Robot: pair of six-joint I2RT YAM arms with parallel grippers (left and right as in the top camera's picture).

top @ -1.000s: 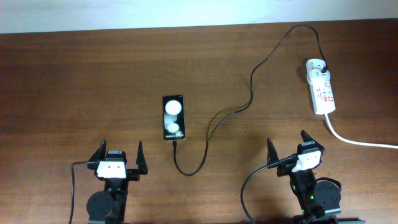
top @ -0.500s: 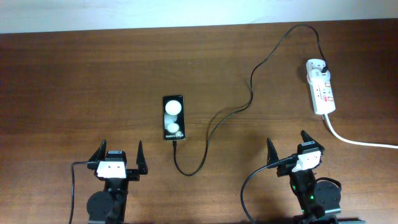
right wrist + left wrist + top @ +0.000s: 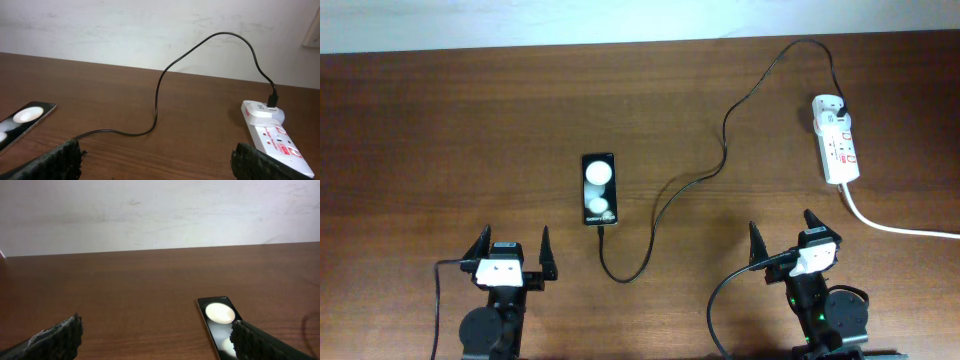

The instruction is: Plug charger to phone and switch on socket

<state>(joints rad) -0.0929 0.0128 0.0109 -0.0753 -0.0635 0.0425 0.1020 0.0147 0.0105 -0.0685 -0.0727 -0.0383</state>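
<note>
Overhead, note the phone (image 3: pixel 600 189) flat on the brown table (image 3: pixel 440 130), slightly to 9 o'clock of centre, long axis running 12 to 6, glossy face up with two white round reflections and small white lettering toward the 6 o'clock end. Find the charger (image 3: pixel 725 130) tip at that 6 o'clock end, touching the edge; cannot tell whether seated. Trace the thin black cable from there through a loop toward 6 o'clock, then in curves toward 2 o'clock, ending at a black plug standing in a white adapter (image 3: pixel 827 104) at the 12 o'clock end of the socket (image 3: pixel 840 152). Note the socket at 2 o'clock of the table, white, with red marks on its face and a thick white cord (image 3: pixel 895 228) leaving its 6 o'clock end toward 3 o'clock. Switch positions too small to read. Left gripper (image 3: pixel 514 240) at 7 o'clock: released, jaws spread wide, holding nothing, well apart from the phone. Right gripper (image 3: pixel 780 225) at 5 o'clock: likewise released and empty, well apart from socket and cable. From the left wrist camera, phone toward 4 o'clock, near end hidden behind one dark finger. From the right wrist camera, socket at 3 o'clock, phone at 9 o'clock, cable arcing between.
</note>
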